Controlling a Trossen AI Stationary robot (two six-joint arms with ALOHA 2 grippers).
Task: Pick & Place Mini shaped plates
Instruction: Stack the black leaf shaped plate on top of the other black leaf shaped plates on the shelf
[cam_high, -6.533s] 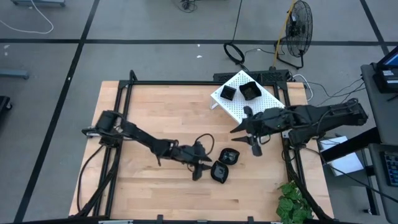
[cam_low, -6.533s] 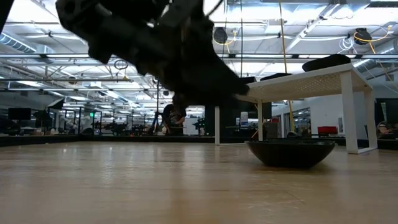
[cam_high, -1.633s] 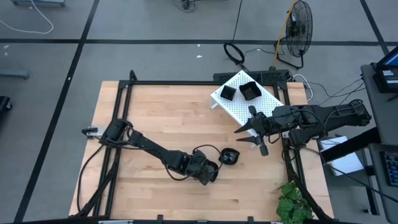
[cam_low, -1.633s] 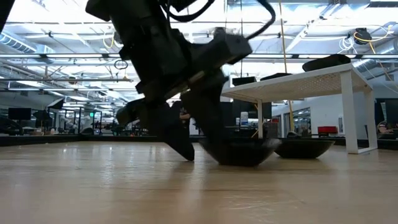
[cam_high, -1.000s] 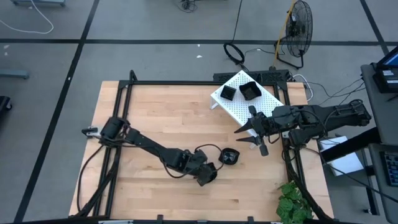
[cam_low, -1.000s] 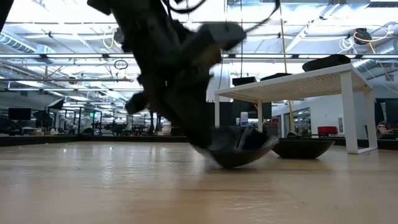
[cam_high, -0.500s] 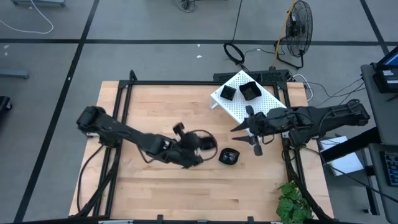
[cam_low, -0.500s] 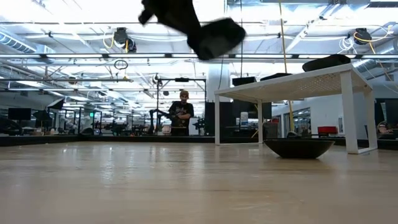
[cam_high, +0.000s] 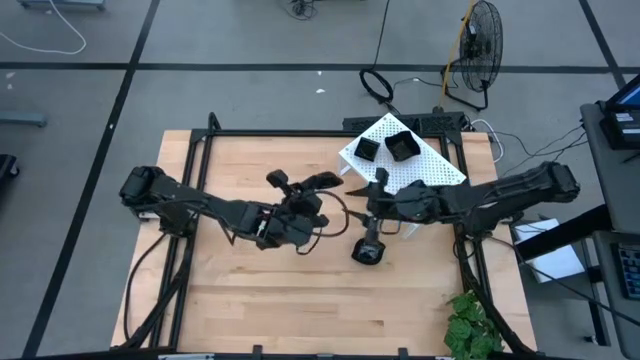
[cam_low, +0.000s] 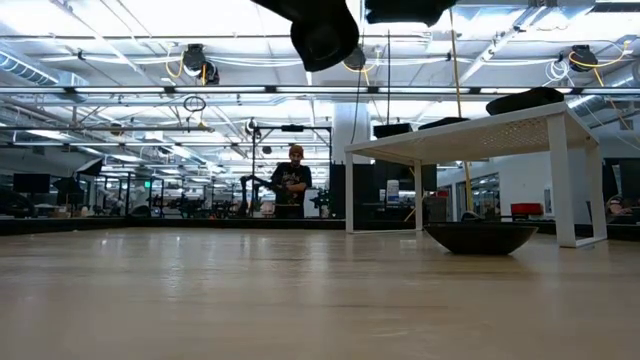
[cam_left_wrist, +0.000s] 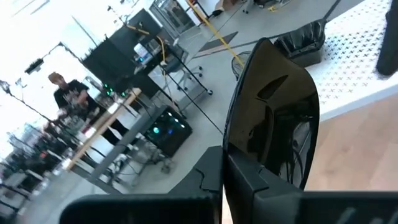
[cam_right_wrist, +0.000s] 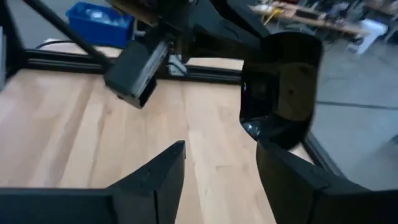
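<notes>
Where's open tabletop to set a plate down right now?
The table's near strip along its front edge lies bare, and so does the far-left patch behind the left arm. The middle is crowded: the left end effector holds a plate, close beside the right end effector, the lone plate and the white rack.

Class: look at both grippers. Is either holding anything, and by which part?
The left gripper holds a black plate by its rim, lifted above the table. The right gripper is open and holds nothing, close to that plate.

Glossy black plate (cam_left_wrist: 273, 118) mirrors its surroundings; matt pale wood table (cam_high: 250, 160); white perforated rack (cam_high: 425, 160), probably plastic.
</notes>
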